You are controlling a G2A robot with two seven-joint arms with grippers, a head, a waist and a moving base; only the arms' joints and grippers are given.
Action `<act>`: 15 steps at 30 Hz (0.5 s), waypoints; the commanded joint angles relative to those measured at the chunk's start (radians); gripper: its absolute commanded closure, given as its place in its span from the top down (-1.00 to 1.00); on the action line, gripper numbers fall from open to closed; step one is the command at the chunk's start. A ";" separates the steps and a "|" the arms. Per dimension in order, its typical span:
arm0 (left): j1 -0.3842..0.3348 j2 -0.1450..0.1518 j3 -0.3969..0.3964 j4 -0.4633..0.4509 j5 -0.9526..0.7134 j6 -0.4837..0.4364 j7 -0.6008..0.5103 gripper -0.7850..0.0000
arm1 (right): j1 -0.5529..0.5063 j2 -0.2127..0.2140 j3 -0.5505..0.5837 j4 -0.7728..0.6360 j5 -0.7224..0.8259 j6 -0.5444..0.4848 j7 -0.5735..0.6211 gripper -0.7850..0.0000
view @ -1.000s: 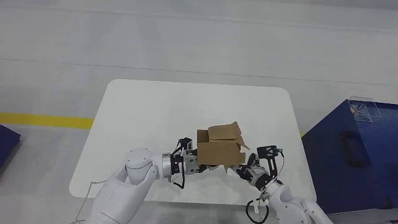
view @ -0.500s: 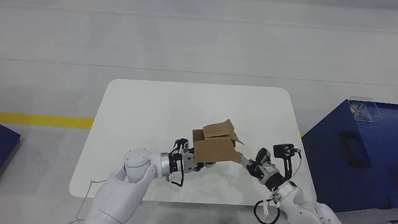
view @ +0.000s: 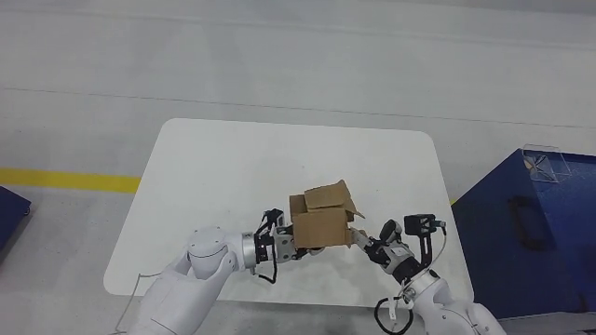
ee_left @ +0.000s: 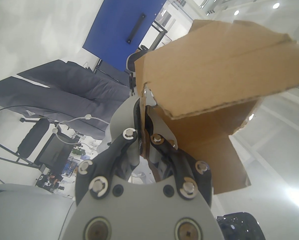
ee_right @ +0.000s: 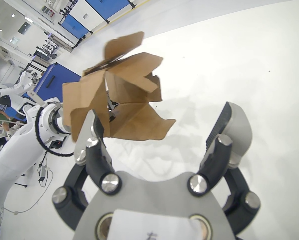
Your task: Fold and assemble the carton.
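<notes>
Carton (view: 321,223) up off the table (view: 214,177), one wall pinched in the left gripper (ee_left: 143,116). Right gripper (ee_right: 160,118) spread wide. Loose end flaps splay just ahead of it, so it's the nearer arm. Carton's long axis runs gripper to gripper.

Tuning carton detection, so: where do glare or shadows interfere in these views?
Left wrist view: bright ceiling lights glare around the carton. Right wrist view: soft shadows mark the white table near the carton. Top view: even light, little shadow.
</notes>
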 commanded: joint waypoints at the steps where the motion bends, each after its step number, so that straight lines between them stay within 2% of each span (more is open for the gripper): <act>1: 0.008 0.002 0.003 -0.012 0.021 -0.035 -0.011 -1.00 | 0.001 0.000 0.020 0.007 0.008 0.003 0.009 1.00; 6: 0.020 0.010 0.018 -0.040 0.098 -0.092 -0.035 -1.00 | 0.020 0.000 0.041 0.029 0.010 0.023 0.043 1.00; 15: 0.031 0.013 0.029 -0.068 0.108 -0.130 -0.056 -1.00 | 0.065 -0.008 -0.005 0.046 -0.064 0.071 0.067 1.00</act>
